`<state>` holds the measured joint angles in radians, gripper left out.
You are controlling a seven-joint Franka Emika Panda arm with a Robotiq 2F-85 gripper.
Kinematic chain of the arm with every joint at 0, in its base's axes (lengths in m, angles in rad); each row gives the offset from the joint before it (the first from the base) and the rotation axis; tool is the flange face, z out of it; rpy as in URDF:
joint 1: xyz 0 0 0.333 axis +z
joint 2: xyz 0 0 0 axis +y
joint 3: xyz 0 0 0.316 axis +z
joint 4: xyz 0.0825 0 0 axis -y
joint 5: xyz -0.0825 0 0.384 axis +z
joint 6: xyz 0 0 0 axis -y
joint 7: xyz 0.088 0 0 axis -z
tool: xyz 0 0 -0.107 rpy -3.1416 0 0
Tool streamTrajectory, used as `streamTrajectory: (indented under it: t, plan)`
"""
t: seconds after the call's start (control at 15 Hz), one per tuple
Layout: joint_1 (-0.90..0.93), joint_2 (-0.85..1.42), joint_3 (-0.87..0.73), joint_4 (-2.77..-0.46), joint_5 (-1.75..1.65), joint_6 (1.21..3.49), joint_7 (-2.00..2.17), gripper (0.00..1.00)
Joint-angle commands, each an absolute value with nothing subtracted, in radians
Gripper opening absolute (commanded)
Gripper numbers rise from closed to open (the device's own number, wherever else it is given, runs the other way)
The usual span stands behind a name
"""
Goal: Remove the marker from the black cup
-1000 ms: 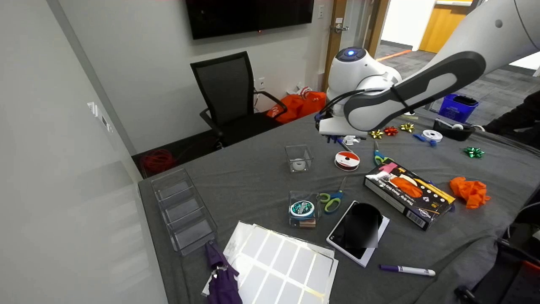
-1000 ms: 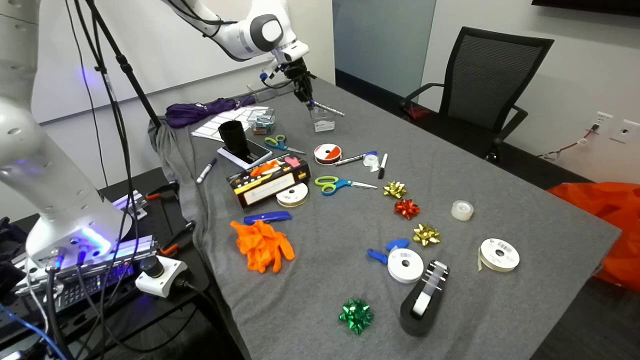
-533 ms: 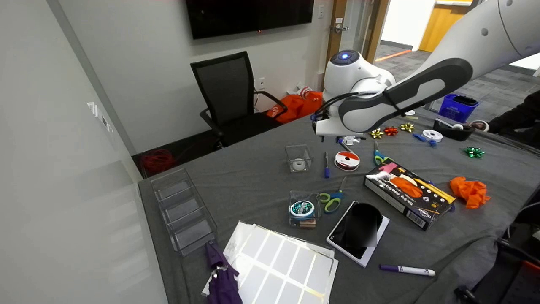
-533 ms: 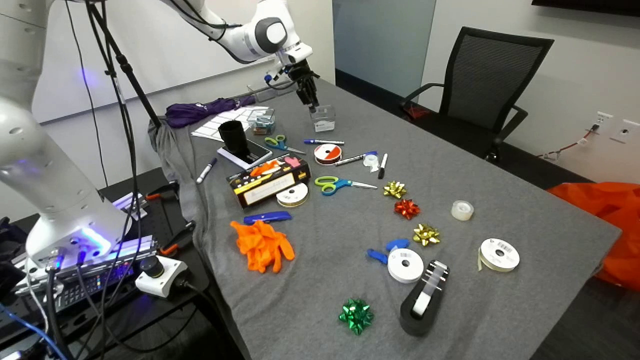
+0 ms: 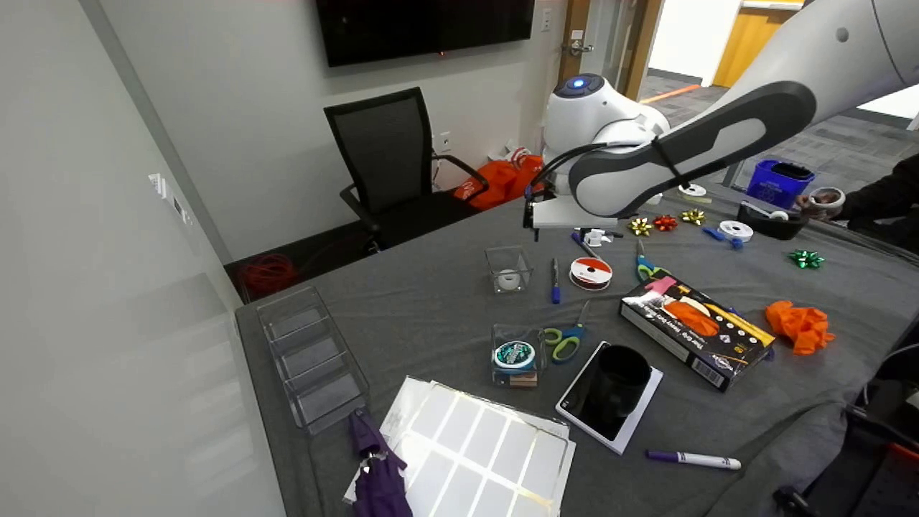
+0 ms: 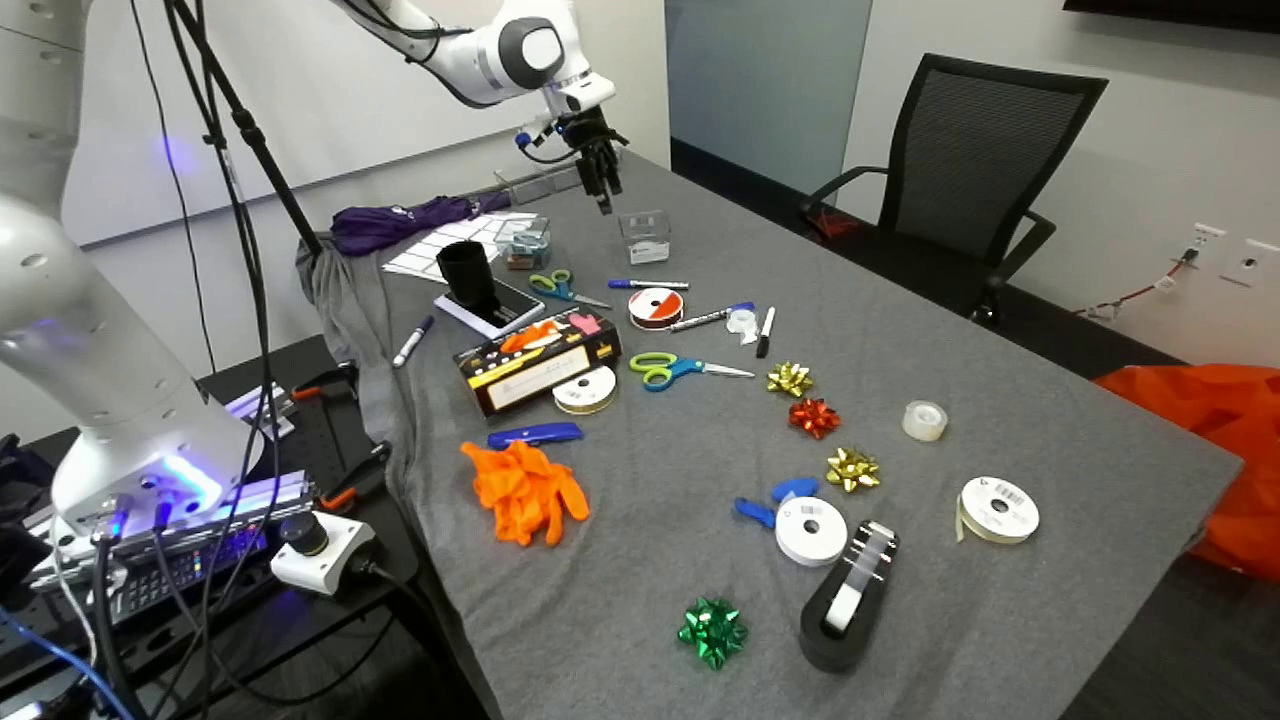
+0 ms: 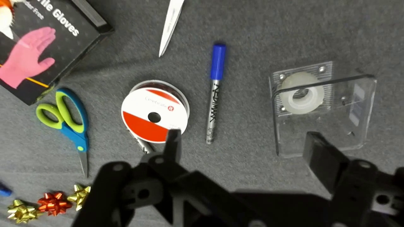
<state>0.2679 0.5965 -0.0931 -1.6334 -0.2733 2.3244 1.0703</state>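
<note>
Wrist view: pincer (image 7: 243, 138) spread wide, pinching nothing. A blue-capped marker (image 7: 214, 94) lies flat on the surface (image 7: 246, 119) between ribbon spool (image 7: 157, 105) and see-through box (image 7: 344, 80), touching neither; I reckon that gap suits it, room for the pincer either side. In an exterior view: black cup (image 5: 622, 380) stands upright on a flat box (image 5: 589, 411), which probably serves as its stand. Nothing pokes above the rim; inside too dark to check. A purple-capped marker (image 5: 693, 459) lies nearby, so the task's one isn't certain; my bet's blue. In an exterior view: pincer hangs in the air near the see-through box, apart from the blue-capped marker, likely up there for clearance. Removal looks done to me.
</note>
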Motion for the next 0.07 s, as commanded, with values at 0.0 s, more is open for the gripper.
streamTrajectory:
  t: [0.0]
  plan:
    - [0.248,0.516,-0.037,-1.679,-0.195,2.226,0.98,1.0]
